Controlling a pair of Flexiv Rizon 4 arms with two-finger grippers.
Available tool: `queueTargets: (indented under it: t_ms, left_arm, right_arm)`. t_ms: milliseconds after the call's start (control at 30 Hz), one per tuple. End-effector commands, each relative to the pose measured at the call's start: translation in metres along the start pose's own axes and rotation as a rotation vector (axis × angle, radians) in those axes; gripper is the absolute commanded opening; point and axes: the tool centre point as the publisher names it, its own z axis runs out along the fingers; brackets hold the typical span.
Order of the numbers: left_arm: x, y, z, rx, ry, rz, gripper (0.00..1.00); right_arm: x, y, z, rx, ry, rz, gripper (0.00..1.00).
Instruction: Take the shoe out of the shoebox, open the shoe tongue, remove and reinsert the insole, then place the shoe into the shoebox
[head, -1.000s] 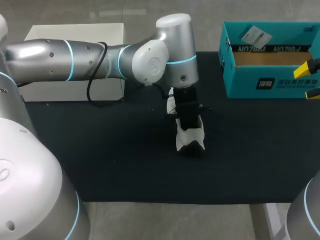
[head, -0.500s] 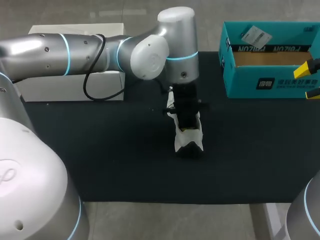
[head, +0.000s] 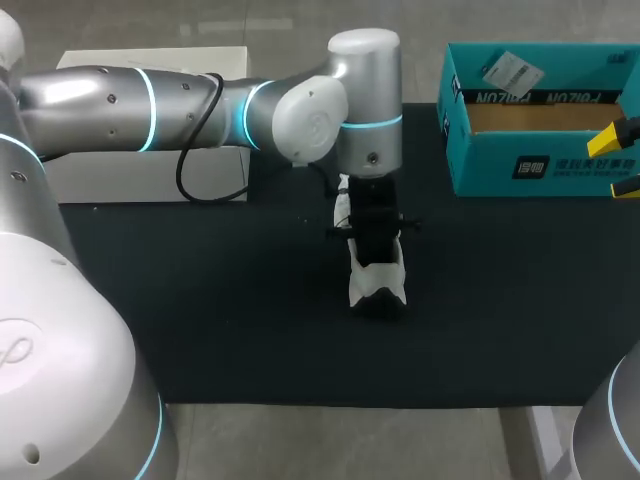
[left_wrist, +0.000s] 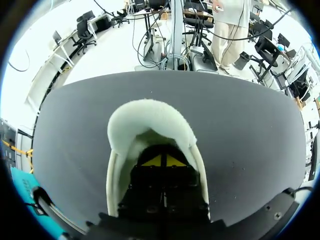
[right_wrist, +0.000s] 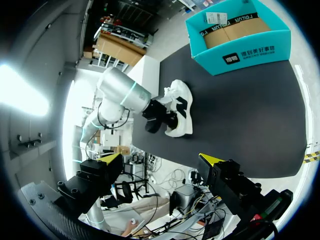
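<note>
A white shoe with black patches (head: 379, 283) stands upright on the black mat (head: 200, 300) at mid-table. My left gripper (head: 372, 250) points down at a slant into the shoe's opening. In the left wrist view the shoe's padded collar (left_wrist: 150, 120) wraps around the left gripper (left_wrist: 161, 161), whose two yellow tips lie together deep inside; whether anything is pinched between them is hidden. The teal shoebox (head: 540, 165) stands open at the back right. My right gripper (head: 622, 160) hangs open by the box's right end and holds nothing. From the right wrist view the right gripper (right_wrist: 160, 160) looks on the shoe (right_wrist: 181, 107) and shoebox (right_wrist: 240, 55) from afar.
A white box (head: 150, 65) sits at the back left, partly behind my left arm. A paper tag (head: 512, 70) lies on the shoebox's far rim. Black mat stretches bare in front of and to both sides of the shoe.
My left arm's wrist and elbow have shifted a little to the right above the shoe. The gripper stays inside the shoe, which has barely moved. The right arm is unchanged.
</note>
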Motion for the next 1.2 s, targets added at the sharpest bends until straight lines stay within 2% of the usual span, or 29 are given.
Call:
queueTargets:
  t_ms: [33, 233, 367, 433, 567, 867, 967, 1200]
  left_arm:
    - [0.0, 0.0, -0.003, -0.027, -0.029, 0.002, 0.0]
    - [-0.002, 0.005, -0.03, -0.105, -0.075, -0.001, 0.0]
    - [-0.004, 0.016, -0.037, -0.166, -0.089, -0.017, 0.0]
    - [-0.004, 0.022, -0.038, -0.16, -0.104, -0.033, 0.0]
    - [-0.004, 0.027, -0.027, -0.2, -0.062, -0.038, 0.0]
    - [-0.002, 0.028, 0.0, -0.192, 0.015, -0.03, 0.0]
    - [-0.002, 0.021, -0.009, -0.192, 0.016, -0.021, 0.0]
    - [-0.003, 0.02, -0.054, -0.238, -0.058, -0.025, 0.0]
  right_arm:
    - [0.0, 0.0, 0.0, 0.0, -0.002, 0.001, 1.0]
    - [0.0, 0.0, 0.0, 0.0, -0.002, 0.001, 1.0]
    - [0.0, 0.0, 0.0, 0.0, -0.002, 0.001, 1.0]
    - [0.0, 0.0, 0.0, 0.0, -0.002, 0.001, 1.0]
    - [0.0, 0.0, 0.0, 0.0, -0.002, 0.001, 1.0]
    - [0.0, 0.0, 0.0, 0.0, -0.002, 0.001, 1.0]
    - [0.0, 0.0, 0.0, 0.0, -0.002, 0.001, 1.0]
    - [0.0, 0.0, 0.0, 0.0, -0.002, 0.001, 1.0]
